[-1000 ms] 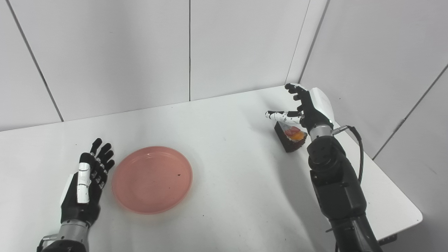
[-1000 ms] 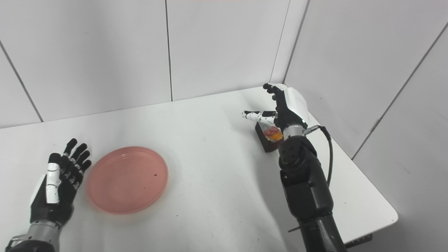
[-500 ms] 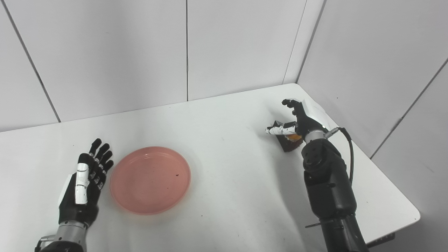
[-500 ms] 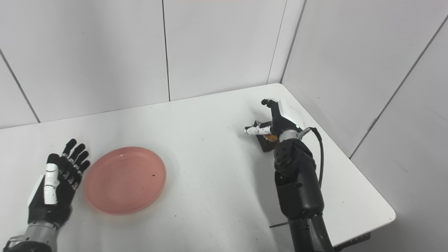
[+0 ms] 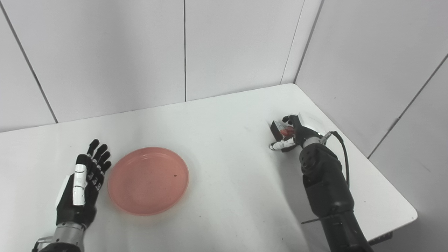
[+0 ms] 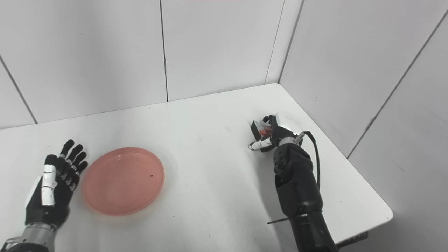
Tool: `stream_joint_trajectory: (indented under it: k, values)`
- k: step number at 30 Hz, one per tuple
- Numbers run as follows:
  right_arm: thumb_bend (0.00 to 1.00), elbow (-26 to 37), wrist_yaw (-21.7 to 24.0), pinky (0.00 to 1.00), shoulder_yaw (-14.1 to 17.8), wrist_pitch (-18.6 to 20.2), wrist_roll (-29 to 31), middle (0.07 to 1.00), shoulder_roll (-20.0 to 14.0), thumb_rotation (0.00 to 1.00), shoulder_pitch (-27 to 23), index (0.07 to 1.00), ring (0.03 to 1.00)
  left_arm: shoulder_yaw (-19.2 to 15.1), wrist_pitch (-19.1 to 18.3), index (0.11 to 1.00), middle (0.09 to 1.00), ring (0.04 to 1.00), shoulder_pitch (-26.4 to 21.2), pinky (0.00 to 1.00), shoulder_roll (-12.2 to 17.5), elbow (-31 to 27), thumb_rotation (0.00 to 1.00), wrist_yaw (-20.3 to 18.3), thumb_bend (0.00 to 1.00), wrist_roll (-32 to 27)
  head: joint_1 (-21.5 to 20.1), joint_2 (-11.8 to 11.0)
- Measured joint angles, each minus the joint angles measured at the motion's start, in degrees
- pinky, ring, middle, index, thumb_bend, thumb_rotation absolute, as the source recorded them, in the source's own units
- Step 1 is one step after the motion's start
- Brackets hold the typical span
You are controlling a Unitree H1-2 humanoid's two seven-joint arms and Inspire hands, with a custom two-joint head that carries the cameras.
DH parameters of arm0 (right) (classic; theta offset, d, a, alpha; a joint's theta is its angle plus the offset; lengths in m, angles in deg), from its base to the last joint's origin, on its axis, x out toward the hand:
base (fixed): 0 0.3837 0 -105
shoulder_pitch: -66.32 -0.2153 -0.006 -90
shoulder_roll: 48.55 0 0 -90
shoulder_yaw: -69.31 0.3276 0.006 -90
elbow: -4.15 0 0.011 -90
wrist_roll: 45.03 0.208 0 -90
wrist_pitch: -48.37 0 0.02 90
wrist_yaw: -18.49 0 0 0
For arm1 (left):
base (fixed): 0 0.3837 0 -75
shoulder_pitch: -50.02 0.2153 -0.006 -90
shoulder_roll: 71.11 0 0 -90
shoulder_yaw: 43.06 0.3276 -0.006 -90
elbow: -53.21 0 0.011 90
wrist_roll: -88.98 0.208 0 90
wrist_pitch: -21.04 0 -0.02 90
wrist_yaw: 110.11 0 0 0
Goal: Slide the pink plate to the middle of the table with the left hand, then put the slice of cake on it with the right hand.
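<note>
The pink plate lies flat on the white table, left of the middle. To its left my left hand rests open, palm toward the plate, a small gap away from the rim. The slice of cake, dark with red topping, stands on the table at the right. My right hand is down on it, with the fingers curled over its far top and the thumb lying along its near side. The hand and wrist hide the cake's right part.
White wall panels close off the back and right of the table. The table's right edge runs close past the right arm. A black cable loops from the right wrist.
The right hand has come down from above the cake to the table, and now its fingers and thumb bracket the slice. Plate and left hand have stayed put; the view shifted slightly.
</note>
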Motion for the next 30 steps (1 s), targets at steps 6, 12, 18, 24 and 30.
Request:
stream_joint_trajectory:
  k: [6,12,18,24,30]
  values:
    - [0.56,-1.4,-0.6,0.16,-0.1,0.0,-1.3,0.469,-0.6,0.0,-0.9,0.658,0.227,0.0,-0.5,0.957,0.968,0.976,0.2,0.98,0.1,-0.8,1.0,-0.1,0.66,0.0,0.2,0.3]
    - [0.55,-1.1,-2.7,0.16,1.9,0.0,0.1,0.47,0.6,0.0,-0.6,0.558,0.243,0.1,-0.9,0.961,0.971,0.981,0.6,0.98,0.1,-1.4,1.0,-0.1,0.66,0.1,0.4,0.5]
    - [0.53,-0.8,-10.7,0.19,2.3,0.0,4.3,0.422,1.9,0.0,-0.5,0.498,0.274,0.1,-0.9,0.962,0.971,0.98,0.6,0.98,0.1,-1.5,1.0,0.0,0.66,0.1,1.1,0.7]
    - [0.52,1.4,-17.0,0.19,1.6,0.0,8.0,0.412,2.1,0.0,-0.3,0.494,0.267,0.6,-1.1,0.969,0.975,0.986,1.0,0.99,-0.1,-2.1,1.0,0.2,0.7,0.4,7.2,1.0]
    - [0.52,4.8,-21.1,0.16,0.5,-1.0,15.9,0.403,2.6,0.0,-0.1,0.481,0.227,2.7,-1.5,0.99,0.992,0.999,2.2,1.0,-0.8,-3.9,1.0,1.1,0.7,2.9,16.3,1.2]
